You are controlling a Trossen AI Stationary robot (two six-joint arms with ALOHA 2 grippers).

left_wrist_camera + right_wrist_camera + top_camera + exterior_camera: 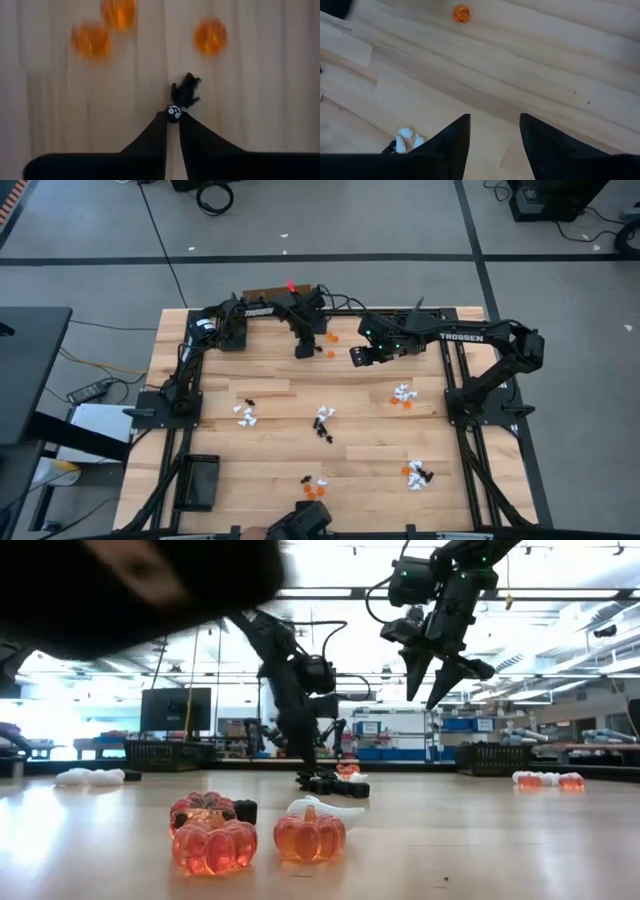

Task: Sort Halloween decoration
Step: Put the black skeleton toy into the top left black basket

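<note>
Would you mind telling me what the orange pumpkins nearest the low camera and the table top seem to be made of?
The orange pumpkins look like translucent, glossy plastic or resin: light glows through their ribbed bodies. I cannot tell which. The table top looks like jointed wooden boards with a smooth, light finish: grain lines and plank seams show in the wrist views.

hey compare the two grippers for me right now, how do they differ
The left gripper is down at the table's far edge, while the right gripper hangs well above the wood. The left's fingers have closed on a small black trinket with white eyes; the right's fingers stand apart and hold nothing. Orange trinkets lie close around the left; the right has only one orange trinket ahead. Both have dark, pointed fingers.
</note>
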